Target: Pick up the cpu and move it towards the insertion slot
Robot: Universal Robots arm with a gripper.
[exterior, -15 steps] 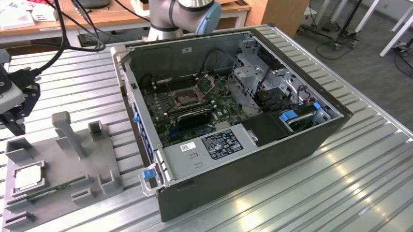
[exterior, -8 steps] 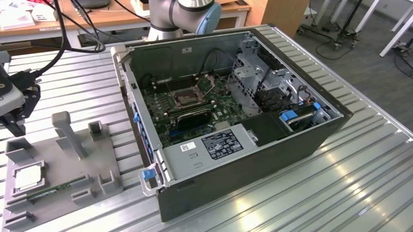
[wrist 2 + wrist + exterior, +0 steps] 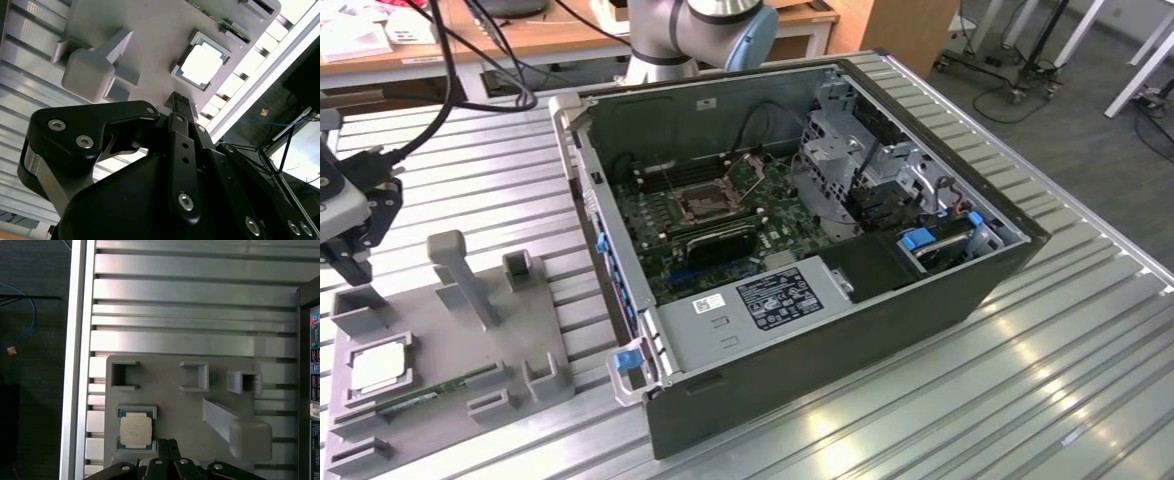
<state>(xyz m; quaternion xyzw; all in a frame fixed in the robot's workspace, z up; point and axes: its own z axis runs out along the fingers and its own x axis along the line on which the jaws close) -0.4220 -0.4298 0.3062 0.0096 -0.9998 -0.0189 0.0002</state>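
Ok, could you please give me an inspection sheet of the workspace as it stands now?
Surface: slatted aluminium table carrying a grey tray and an open computer case.
Job's things: cpu lying flat in a tray recess; insertion slot on the motherboard inside the case.
Clutter: green memory stick on the tray beside the cpu.
Grippers: tool shut and empty, hovering above the tray near the cpu.
Cables: black cables hanging beyond the table's far edge.
Surroundings: wooden desk behind the table.
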